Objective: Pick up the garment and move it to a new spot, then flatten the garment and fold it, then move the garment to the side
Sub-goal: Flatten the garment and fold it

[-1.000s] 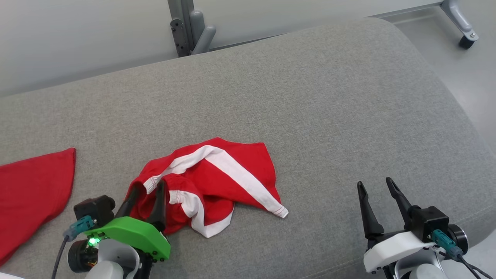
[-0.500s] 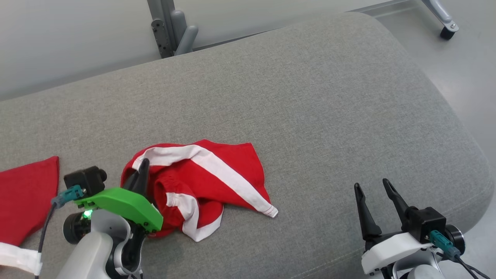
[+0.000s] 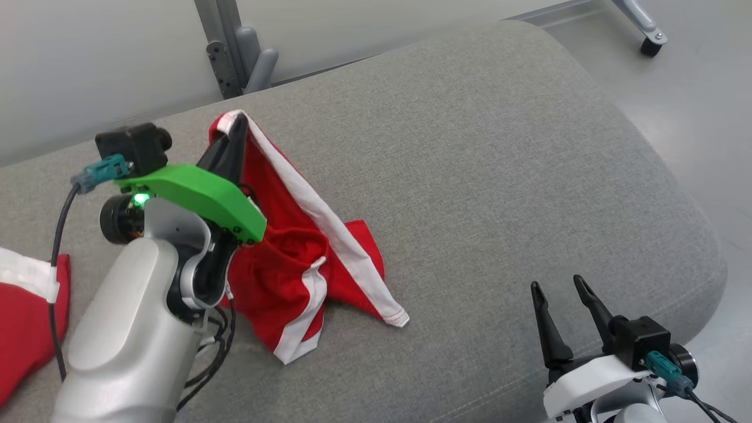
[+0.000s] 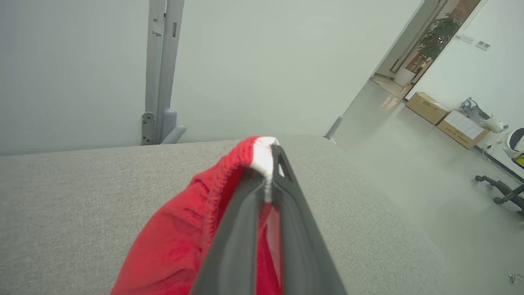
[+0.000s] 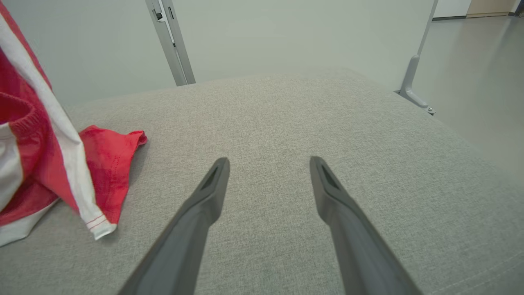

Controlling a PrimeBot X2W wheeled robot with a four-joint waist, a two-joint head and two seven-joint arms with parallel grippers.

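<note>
The left hand (image 3: pixel 235 126), clamped on the waistband of the red shorts (image 3: pixel 288 276), holds them above the grey bench (image 3: pixel 470 176), their lower edge trailing on it. Such a thin pinch could slip and drop them. The right hand (image 3: pixel 556 283) sits with its fingers apart.

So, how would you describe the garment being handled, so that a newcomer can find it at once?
Start at the grey cushion. Left of its middle, a red garment with white stripes hangs from the shut left gripper, its lower part resting on the cushion. The other red cloth, at the far left, lies flat.
</note>
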